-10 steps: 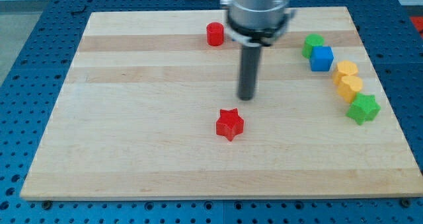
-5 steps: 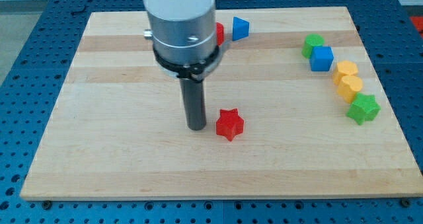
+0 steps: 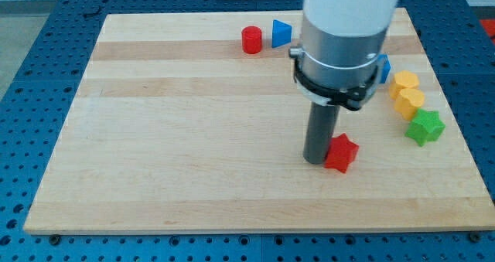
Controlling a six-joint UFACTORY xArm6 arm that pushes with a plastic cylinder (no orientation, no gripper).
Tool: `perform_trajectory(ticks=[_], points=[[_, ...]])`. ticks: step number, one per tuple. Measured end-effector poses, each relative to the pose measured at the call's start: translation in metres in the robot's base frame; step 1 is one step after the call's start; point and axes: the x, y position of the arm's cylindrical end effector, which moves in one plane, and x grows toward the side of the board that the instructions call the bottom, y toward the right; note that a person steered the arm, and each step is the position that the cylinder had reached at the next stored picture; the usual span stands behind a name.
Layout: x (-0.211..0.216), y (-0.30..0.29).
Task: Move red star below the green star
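The red star (image 3: 341,153) lies on the wooden board (image 3: 170,138), right of centre and toward the view's bottom. My tip (image 3: 316,160) touches its left side. The green star (image 3: 425,127) lies near the board's right edge, to the right of the red star and slightly higher in the view. The arm's grey body hides part of the blocks behind it.
A red cylinder (image 3: 251,40) and a blue triangular block (image 3: 281,33) sit near the view's top. Two yellow blocks (image 3: 404,82) (image 3: 411,102) stand in a column above the green star. A blue block (image 3: 384,67) is partly hidden behind the arm.
My tip has swept from the red star's left toward the view's right, pushing the star roughly 90 pixels right and slightly down. The arm now covers the green block and most of the blue cube.
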Motion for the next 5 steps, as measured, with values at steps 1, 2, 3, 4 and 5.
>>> perform_trajectory(ticks=[1,2,3,4,5], points=[[0.001,0.018],[0.001,0.031],[0.001,0.045],[0.001,0.059],[0.001,0.073]])
